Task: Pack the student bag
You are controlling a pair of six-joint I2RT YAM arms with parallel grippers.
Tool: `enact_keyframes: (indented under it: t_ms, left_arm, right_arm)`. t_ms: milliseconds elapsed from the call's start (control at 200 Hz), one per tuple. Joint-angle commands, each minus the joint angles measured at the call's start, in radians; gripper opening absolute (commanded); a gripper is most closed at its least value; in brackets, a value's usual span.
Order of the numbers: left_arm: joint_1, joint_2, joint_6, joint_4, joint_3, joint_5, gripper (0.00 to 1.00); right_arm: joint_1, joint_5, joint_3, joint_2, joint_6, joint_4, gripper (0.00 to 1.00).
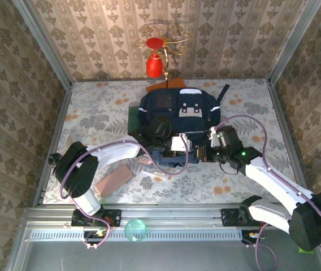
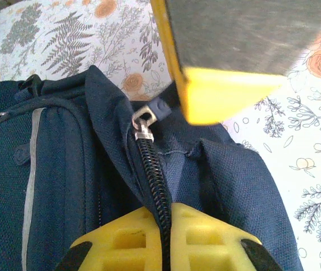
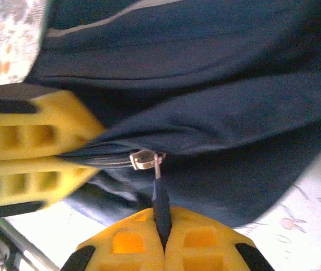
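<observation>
Navy student bag (image 1: 174,113) — white-patched, front up — lies flat at centre.

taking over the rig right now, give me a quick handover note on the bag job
Bag: in the middle of the table, between both arms.
Left gripper: shut on the zip, next to the slider.
Right gripper: shut on the zip pull.
Done: both grips are set at the zip.
Left: run the zip. I can't tell whether it is being opened or closed. A pink flat item lies on the table by the left arm, outside the bag, and probably needs packing.
</observation>
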Motion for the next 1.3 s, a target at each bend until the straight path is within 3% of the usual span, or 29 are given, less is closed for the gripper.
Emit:
enact_keyframes:
  t_ms: [0,190,365,560,865,1295]
  left_arm:
    - [0.07,-0.08,0.034,-0.042,-0.044,0.075,0.0]
    - [0.131,-0.153,0.055,-0.008,-0.107,0.168,0.0]
    - [0.199,-0.203,0.01,0.102,-0.175,0.27,0.0]
    - [0.221,-0.216,-0.041,0.196,-0.188,0.381,0.0]
    - [0.276,-0.278,-0.129,0.289,-0.169,0.532,0.0]
    - [0.315,-0.309,-0.126,0.248,-0.142,0.616,0.0]
  right_arm:
    - [-0.066,0.249,0.006,0.006,0.037,-0.129,0.0]
    - [-0.095,0.365,0.018,0.003,0.044,-0.144,0.0]
    - [-0.13,0.384,0.025,0.028,0.031,-0.102,0.0]
    - [-0.211,0.321,0.054,0.105,0.002,-0.034,0.0]
    - [-0.424,0.131,0.119,0.259,0.013,0.106,0.0]
    - [-0.576,0.089,0.232,0.388,0.038,0.164,0.0]
